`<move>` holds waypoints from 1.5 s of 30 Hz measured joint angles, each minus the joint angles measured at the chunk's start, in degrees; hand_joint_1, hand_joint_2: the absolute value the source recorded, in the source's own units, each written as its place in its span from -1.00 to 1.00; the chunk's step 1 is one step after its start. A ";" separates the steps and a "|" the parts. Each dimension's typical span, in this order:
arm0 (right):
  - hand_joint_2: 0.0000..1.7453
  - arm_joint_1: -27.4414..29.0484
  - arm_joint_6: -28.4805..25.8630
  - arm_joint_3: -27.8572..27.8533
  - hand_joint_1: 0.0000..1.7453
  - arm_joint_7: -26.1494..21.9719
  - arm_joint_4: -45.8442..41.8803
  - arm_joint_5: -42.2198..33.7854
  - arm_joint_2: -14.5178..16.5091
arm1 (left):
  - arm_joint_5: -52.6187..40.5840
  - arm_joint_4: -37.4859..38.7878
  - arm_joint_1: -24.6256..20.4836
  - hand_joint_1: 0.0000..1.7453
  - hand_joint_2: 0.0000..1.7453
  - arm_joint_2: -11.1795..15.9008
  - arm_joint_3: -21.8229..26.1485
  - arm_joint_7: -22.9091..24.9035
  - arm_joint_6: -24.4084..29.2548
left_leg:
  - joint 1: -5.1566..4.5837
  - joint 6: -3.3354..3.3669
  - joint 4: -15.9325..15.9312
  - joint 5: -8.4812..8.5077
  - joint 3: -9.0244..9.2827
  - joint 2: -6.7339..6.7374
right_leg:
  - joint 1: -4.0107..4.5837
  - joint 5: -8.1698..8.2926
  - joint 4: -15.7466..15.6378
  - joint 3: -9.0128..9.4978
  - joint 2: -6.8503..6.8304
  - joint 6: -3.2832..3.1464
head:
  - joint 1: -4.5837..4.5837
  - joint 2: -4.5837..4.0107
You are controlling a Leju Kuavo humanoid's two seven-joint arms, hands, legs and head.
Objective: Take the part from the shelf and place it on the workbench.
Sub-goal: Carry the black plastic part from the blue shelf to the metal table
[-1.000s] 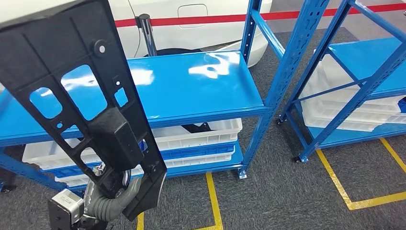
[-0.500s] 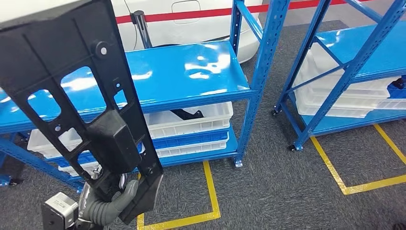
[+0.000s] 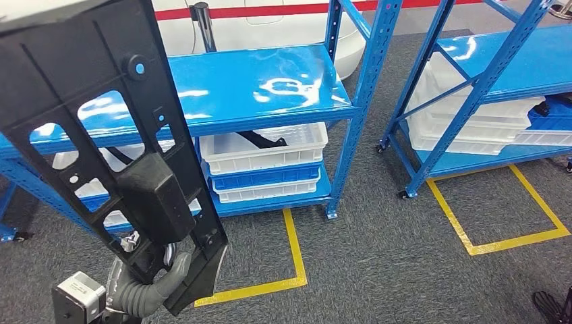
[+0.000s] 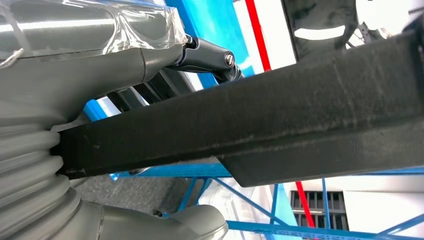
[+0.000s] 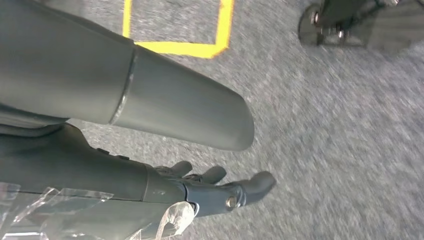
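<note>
A long black plastic part (image 3: 115, 128) with several cut-out windows stands upright and tilted in front of the head view. My left hand (image 3: 158, 280) grips it at its lower end, thumb wrapped over the edge. In the left wrist view the same part (image 4: 280, 120) runs as a dark bar between the thumb and the dark fingers (image 4: 210, 55). My right hand (image 5: 200, 185) hangs over the grey carpet, fingers extended and apart, holding nothing.
A blue shelf rack (image 3: 270, 88) stands ahead, with stacked white and blue bins (image 3: 266, 165) on its lower level. A second blue rack (image 3: 499, 67) with white bins is at the right. Yellow floor lines (image 3: 297, 270) mark bays on the grey carpet.
The whole scene has shifted: the racks have slid up and away in the head view, showing more carpet, so the camera has moved back. The part stays held in my left hand.
</note>
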 joint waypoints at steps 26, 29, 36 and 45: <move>-1.00 -0.31 0.94 -0.14 -1.00 -0.55 0.04 -2.76 -3.12 | -0.67 3.24 -3.24 1.00 1.00 -4.25 -2.23 -2.67 0.24 | 0.27 -2.49 -0.58 -1.36 2.34 -0.30 | 0.23 7.21 -7.15 3.16 -0.11 -0.70 | -0.05 0.00; -1.00 -0.18 0.87 -0.25 -1.00 -0.58 0.04 -3.01 -3.45 | -0.50 3.62 -3.26 1.00 1.00 -4.48 -2.32 -2.78 0.24 | 0.39 -1.19 -0.55 -0.05 0.86 0.08 | 0.01 5.19 -5.16 1.69 -0.01 0.13 | 0.07 0.01; -1.00 -0.10 1.05 -0.35 -1.00 -0.50 0.07 -3.94 -3.67 | -0.22 4.22 -3.26 1.00 1.00 -4.95 -2.52 -3.16 0.13 | -0.42 0.12 0.87 2.71 -3.77 1.57 | -0.01 -1.26 9.04 1.25 -0.26 0.43 | 0.42 0.00; -1.00 -0.55 1.62 -0.66 -1.00 -0.10 0.09 -4.26 -3.90 | -0.19 4.49 -3.58 1.00 1.00 -5.32 -2.87 -3.22 -0.08 | -0.60 -2.31 5.74 0.33 -7.88 1.96 | 0.25 1.76 -7.48 8.95 -0.70 -2.15 | 0.27 0.01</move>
